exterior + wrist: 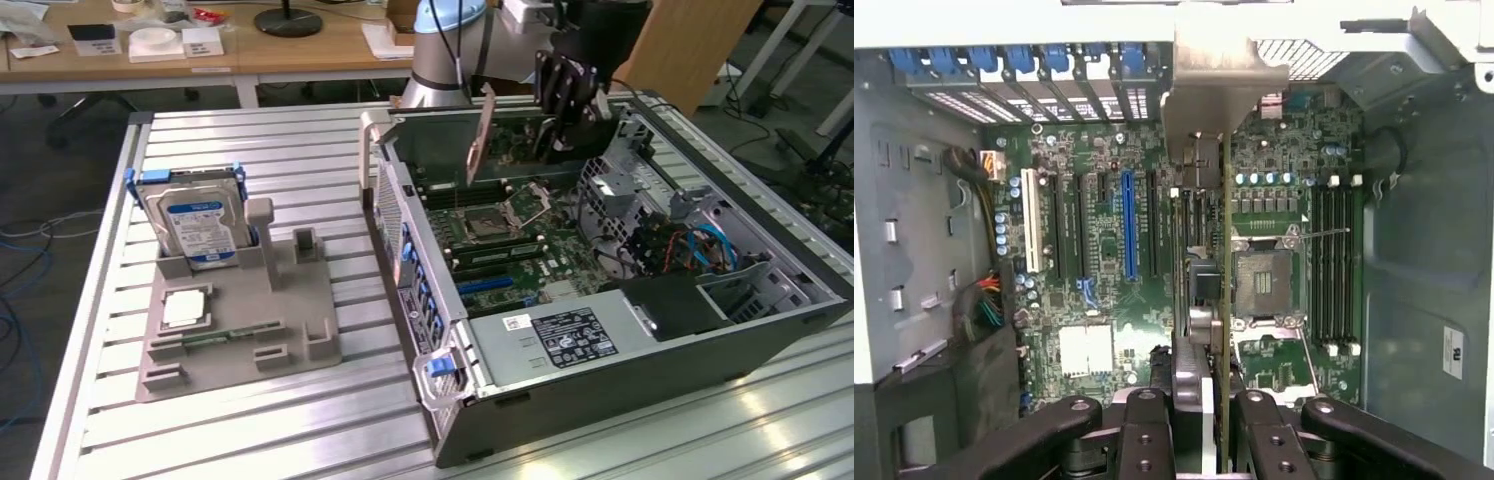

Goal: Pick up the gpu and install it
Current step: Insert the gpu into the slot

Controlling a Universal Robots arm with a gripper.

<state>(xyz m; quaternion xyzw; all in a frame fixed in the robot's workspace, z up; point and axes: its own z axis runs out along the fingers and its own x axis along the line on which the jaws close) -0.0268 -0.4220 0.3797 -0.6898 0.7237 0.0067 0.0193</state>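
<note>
My gripper (566,125) hangs over the far end of the open computer case (747,345), shut on the gpu (482,135). The card stands on edge above the motherboard (514,265), its metal bracket facing the exterior view's left. In the wrist view the gpu (1226,300) is seen edge-on, running from between the black fingers (1144,440) to its grey metal bracket (1219,90) near the case's rear slot openings. It sits over the expansion slots, beside the blue slot (1127,225) and near the CPU socket (1262,285).
A grey fixture (240,330) on the slatted table at the exterior view's left holds a silver hard drive (198,220), a processor chip (183,308) and a narrow memory stick (214,340). The power supply (561,335) and blue cables (707,245) fill the case's near end.
</note>
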